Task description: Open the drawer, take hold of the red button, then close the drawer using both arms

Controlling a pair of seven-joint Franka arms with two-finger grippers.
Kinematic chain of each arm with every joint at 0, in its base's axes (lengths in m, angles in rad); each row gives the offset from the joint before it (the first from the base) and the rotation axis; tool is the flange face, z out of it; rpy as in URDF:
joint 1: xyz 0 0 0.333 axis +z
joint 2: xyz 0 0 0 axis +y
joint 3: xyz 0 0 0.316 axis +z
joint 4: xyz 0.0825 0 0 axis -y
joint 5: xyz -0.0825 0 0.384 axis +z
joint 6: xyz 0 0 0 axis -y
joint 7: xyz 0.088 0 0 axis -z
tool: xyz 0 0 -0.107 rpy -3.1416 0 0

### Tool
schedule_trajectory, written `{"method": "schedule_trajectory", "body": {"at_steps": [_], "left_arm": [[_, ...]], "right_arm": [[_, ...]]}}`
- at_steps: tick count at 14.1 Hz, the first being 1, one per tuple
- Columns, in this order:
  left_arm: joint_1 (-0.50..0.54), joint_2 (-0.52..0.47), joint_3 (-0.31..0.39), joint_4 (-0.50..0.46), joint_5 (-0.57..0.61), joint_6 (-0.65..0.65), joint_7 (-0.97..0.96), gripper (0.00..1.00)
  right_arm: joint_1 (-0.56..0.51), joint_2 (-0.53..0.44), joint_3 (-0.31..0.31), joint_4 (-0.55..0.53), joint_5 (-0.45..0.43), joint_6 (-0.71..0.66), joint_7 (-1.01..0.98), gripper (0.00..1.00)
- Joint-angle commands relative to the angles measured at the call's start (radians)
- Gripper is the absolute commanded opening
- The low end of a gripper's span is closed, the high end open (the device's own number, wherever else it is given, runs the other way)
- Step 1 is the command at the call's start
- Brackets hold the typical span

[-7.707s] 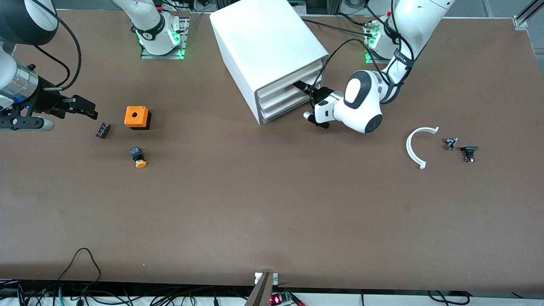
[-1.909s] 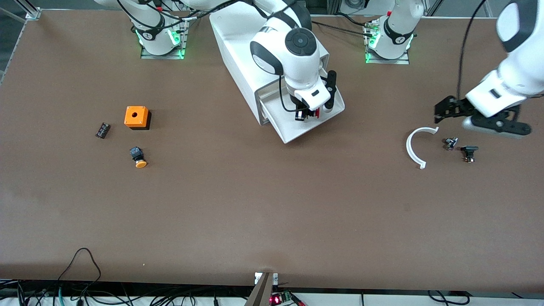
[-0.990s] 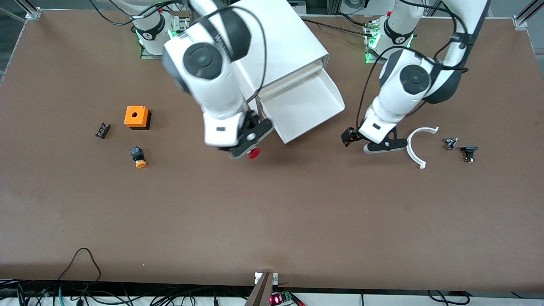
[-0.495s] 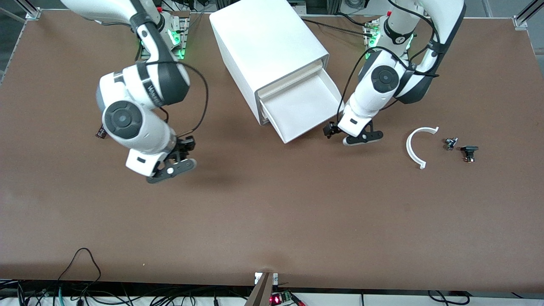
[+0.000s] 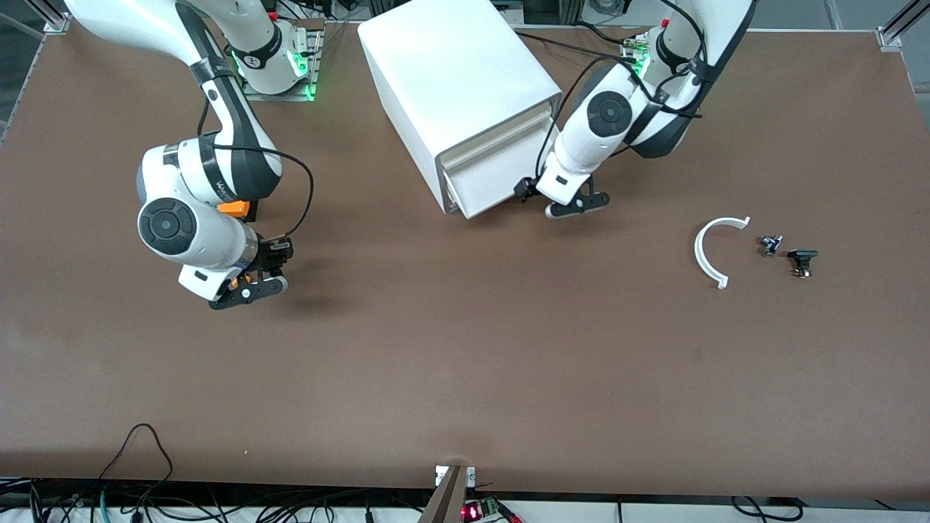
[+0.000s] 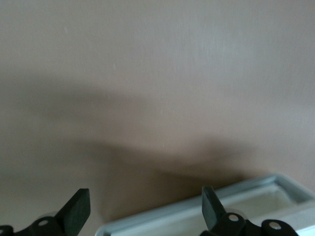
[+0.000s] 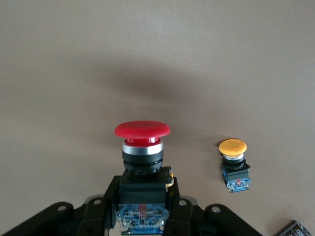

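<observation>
The button (image 7: 142, 162), red-capped, sits clamped in the right claw (image 5: 251, 280) above the surface (image 5: 465, 363), with the orange-capped button (image 7: 234, 164) just beside and an orange box (image 5: 234, 208) near. The left claw (image 5: 556, 200), fingers spread wide and empty, is at the cabinet's (image 5: 458, 87) drawer front (image 5: 490, 190). A white arc (image 5: 708, 250) lies well apart.

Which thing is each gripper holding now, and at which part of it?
The right gripper holds the red button by its black body, cap pointing outward. The left gripper holds nothing; its fingers are open at the drawer front.
</observation>
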Motion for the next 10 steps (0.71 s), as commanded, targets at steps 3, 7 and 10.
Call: {"method": "schedule_trajectory", "body": {"at_steps": [3, 7, 10], "left_arm": [[0.005, -0.067, -0.086, -0.023, -0.02, -0.106, 0.005, 1.0], [0.005, -0.071, -0.104, -0.023, -0.02, -0.122, 0.008, 1.0], [0.038, -0.109, -0.089, -0.007, -0.01, -0.109, 0.009, 1.0]], "right_arm": [[-0.03, -0.085, 0.015, -0.202, -0.054, 0.167, -0.075, 0.3], [-0.062, -0.025, 0.015, -0.198, -0.083, 0.271, -0.121, 0.3], [-0.083, 0.058, 0.015, -0.176, -0.07, 0.426, -0.105, 0.3]]}}
